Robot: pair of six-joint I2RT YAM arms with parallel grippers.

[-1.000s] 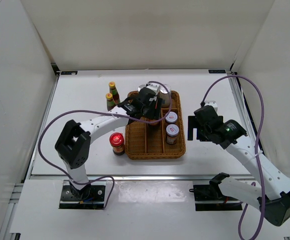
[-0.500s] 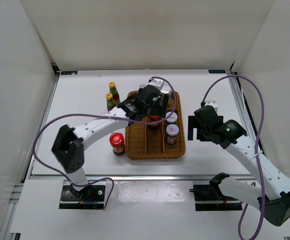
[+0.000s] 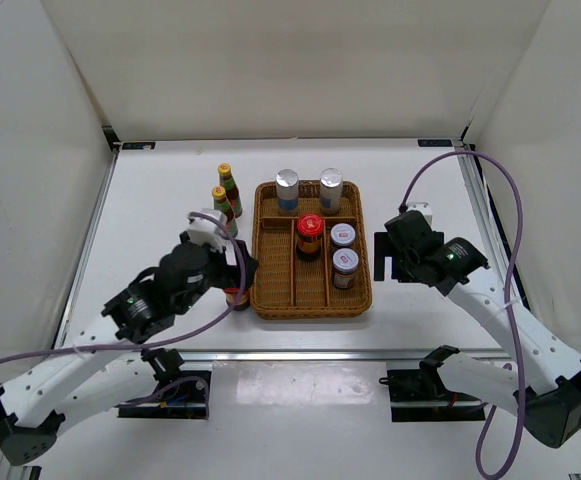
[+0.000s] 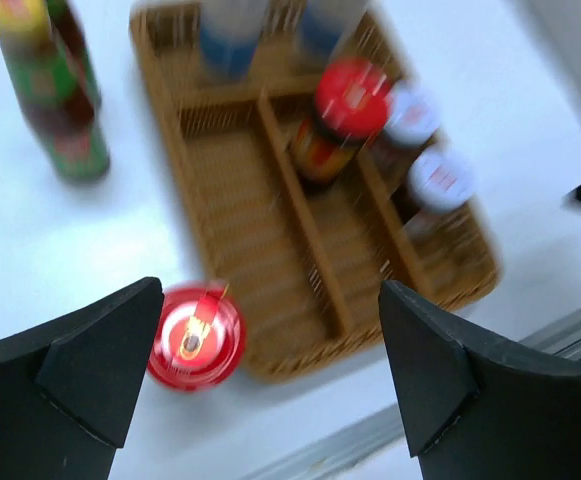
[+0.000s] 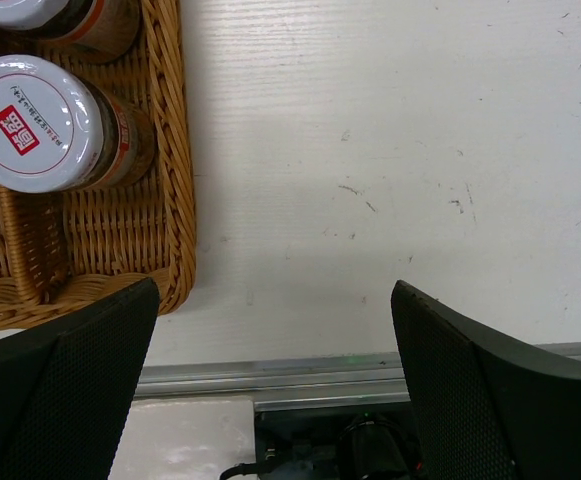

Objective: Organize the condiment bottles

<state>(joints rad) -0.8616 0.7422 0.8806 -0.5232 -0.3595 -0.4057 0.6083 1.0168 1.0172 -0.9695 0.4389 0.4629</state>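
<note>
In the top view the wicker tray (image 3: pixel 263 275) holds two silver-capped blue-white bottles (image 3: pixel 287 188) (image 3: pixel 331 187) at the back. It also holds a red-lidded jar (image 3: pixel 309 232) in the middle and two white-lidded jars (image 3: pixel 343 236) (image 3: pixel 345 262) on the right. Two yellow-capped bottles (image 3: pixel 225 180) (image 3: pixel 220 200) stand on the table left of the tray. A second red-lidded jar (image 3: pixel 234 297) (image 4: pixel 195 336) stands at the tray's near left corner. My left gripper (image 3: pixel 234 272) (image 4: pixel 270 370) is open above it and empty. My right gripper (image 3: pixel 383 258) (image 5: pixel 275 370) is open and empty, right of the tray.
The right wrist view shows the tray's right rim (image 5: pixel 175 200), a white-lidded jar (image 5: pixel 40 120) and the table's metal front edge (image 5: pixel 370 375). White walls enclose the table on three sides. The left wrist view is blurred.
My left arm has pulled back from over the tray to the near left, leaving the red-lidded jar standing in the middle compartment. The right arm has not moved.
</note>
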